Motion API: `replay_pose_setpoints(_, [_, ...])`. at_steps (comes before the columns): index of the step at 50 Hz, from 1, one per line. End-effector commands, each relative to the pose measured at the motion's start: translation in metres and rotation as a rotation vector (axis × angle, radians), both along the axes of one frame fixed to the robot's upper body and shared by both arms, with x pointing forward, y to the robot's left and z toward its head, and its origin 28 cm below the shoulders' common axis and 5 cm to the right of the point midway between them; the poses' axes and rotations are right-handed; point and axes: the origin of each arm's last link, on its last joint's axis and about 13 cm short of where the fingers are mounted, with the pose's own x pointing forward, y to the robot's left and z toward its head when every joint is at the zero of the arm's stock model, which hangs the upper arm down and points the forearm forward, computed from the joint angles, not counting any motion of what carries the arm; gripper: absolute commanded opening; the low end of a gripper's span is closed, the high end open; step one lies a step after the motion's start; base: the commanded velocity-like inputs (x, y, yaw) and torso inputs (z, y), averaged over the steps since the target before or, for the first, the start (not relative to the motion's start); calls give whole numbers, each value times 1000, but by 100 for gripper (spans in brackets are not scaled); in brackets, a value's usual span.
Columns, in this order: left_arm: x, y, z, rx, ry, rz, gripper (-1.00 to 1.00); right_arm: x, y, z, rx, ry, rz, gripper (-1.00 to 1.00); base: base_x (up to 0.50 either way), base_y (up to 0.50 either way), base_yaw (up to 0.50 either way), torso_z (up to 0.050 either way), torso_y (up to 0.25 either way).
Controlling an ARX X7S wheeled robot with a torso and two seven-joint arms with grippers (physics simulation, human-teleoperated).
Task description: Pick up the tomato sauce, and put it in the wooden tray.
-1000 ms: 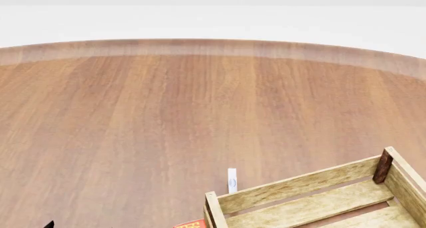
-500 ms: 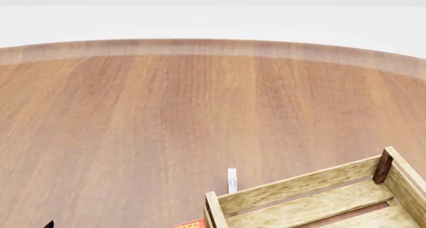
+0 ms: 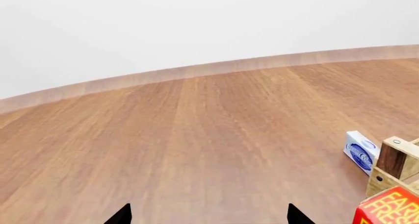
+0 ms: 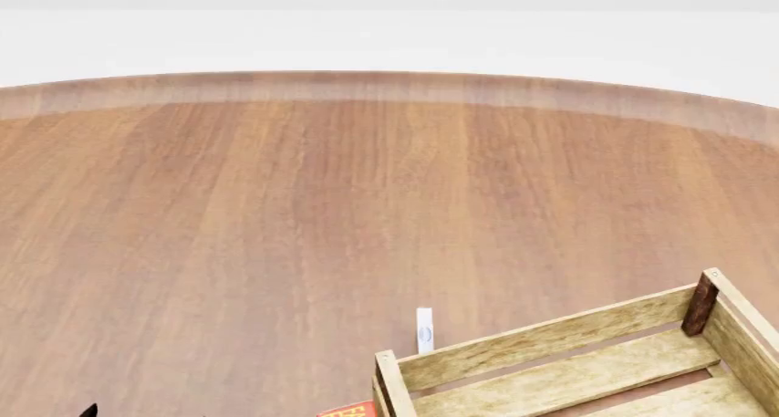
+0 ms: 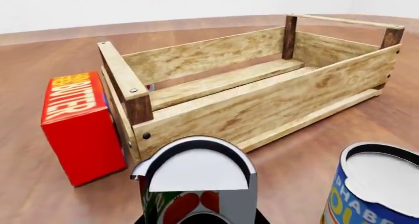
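Right wrist view: small cylindrical tomato sauce can with silver-white top and red-and-green label (image 5: 196,189) sat nearest the lens, upright on brown wooden tabletop (image 5: 39,194), its lower part cut off by frame edge. Right gripper's claw just seen here at frame edge, clenched on the sauce can. Blue-and-yellow can with white lid (image 5: 373,189) stood just beside the sauce can, apart from it. Red rectangular butter box with yellow lettering (image 5: 82,128) stood further back, close against the short end of the crate; contact unclear. Large light-wood slatted tray with dark brown corner posts (image 5: 262,106) lay beyond both cans, interior showing only slats. Sauce can outside the tray, near its long side.

Left wrist view: two dark fingertips (image 3: 121,215) of left gripper (image 3: 208,216) poked in at frame edge, spread wide, released, nothing between them. Same red box corner and tray post visible near frame edge. Small white-and-blue flat packet (image 3: 360,153) lay on the table just behind that post.

Head view: tray corner at lower frame edge, white packet standing behind it, bare wood beyond, pale wall at back.
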Motion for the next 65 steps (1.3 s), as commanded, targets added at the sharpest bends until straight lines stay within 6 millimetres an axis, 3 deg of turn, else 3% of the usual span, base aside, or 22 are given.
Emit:
replay_pose_setpoints(1, [2, -1, 1, -42, -30, 3, 100, -5, 3, 22, -29, -108, 27, -100, 0, 0, 0, 0, 0])
replay_pose_setpoints(13, [2, -1, 1, -42, -30, 4, 100, 2, 0, 29, -19, -139, 18, -100, 0, 0, 0, 0, 0])
replay_pose_setpoints(23, [2, -1, 1, -42, -30, 3, 100, 24, -5, 39, -38, -165, -5, -100, 0, 0, 0, 0, 0])
replay_pose_setpoints(43, [2, -1, 2, -39, -30, 5, 100, 48, -10, 82, -71, -290, -24, -100, 0, 0, 0, 0, 0])
replay_pose_setpoints(52, [2, -1, 2, -41, -30, 5, 100, 79, -16, 91, -27, -239, -28, -100, 0, 0, 0, 0, 0])
replay_pose_setpoints(65, [2, -1, 2, -40, -29, 4, 100, 105, -19, 97, -66, -226, -51, -100, 0, 0, 0, 0, 0])
